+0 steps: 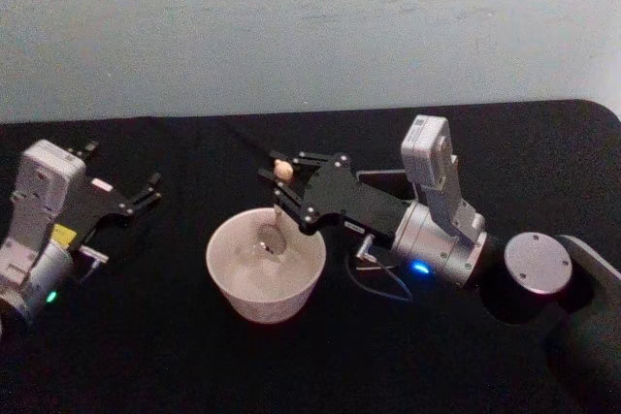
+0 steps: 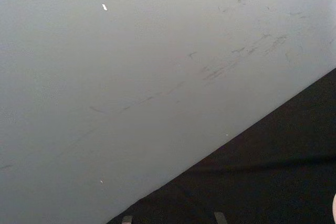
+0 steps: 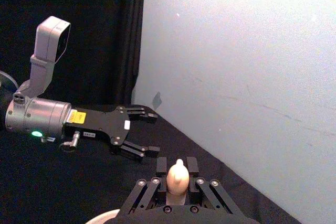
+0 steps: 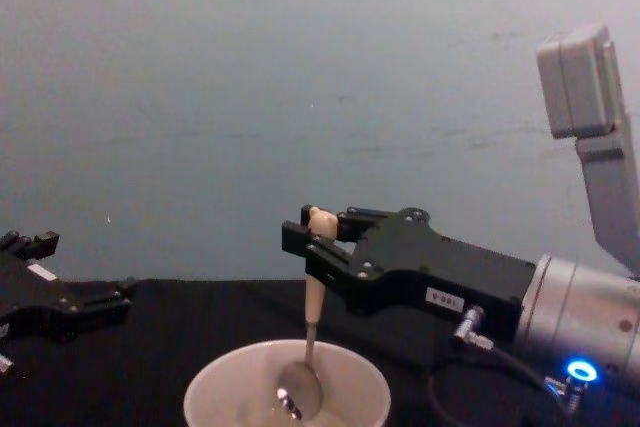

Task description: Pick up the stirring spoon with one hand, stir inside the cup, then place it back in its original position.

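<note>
Cream-white round cup [image 1: 260, 303] sits mid black table [image 1: 136, 361]; I see r. gripper [image 1: 279, 189] clamped on beige handle of metal-bowled stirring spoon [image 4: 313, 312], near upright w/ bowl inside cup; l. gripper [image 1: 124, 167] spread open, well apart at left.

Head+chest cams on cup [image 1: 262, 302]; L-wrist prob. wallward

The stirring spoon [image 4: 311, 317] stands nearly upright, beige handle and knob uppermost, its metal bowl low inside the cup [image 1: 262, 298]. The cup is wide, cream-white, upright.
</note>
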`<state>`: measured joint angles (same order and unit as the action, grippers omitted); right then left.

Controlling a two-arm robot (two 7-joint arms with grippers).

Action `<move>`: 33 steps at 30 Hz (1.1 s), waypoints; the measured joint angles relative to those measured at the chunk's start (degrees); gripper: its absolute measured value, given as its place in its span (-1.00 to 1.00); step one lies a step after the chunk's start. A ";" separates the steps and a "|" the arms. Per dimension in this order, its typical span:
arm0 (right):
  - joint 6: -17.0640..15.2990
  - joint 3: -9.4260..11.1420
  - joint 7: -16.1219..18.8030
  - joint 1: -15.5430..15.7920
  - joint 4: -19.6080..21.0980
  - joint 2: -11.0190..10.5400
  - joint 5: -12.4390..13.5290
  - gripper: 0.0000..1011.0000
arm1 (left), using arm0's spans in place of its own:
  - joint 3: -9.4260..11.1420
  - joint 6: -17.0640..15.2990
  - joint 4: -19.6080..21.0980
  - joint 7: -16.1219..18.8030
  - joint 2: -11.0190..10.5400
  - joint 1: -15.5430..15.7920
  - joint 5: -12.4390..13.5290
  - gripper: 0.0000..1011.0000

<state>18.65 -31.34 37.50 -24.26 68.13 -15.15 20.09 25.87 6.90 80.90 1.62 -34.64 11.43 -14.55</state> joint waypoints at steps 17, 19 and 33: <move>-0.27 0.59 0.33 0.47 0.93 -0.10 -0.05 -0.58 | 0.00 0.00 0.00 0.00 0.00 0.00 0.00 0.98; -0.31 0.80 0.50 0.73 1.91 -0.42 0.28 -0.58 | 0.00 0.00 0.00 0.00 0.00 0.00 0.00 0.98; -2.73 3.96 1.28 3.05 13.90 -4.86 5.66 -0.58 | 0.00 0.00 0.00 0.00 0.00 0.00 0.00 0.98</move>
<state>15.92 -27.38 38.78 -21.21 82.03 -20.01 25.76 25.86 6.91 80.90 1.62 -34.65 11.43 -14.55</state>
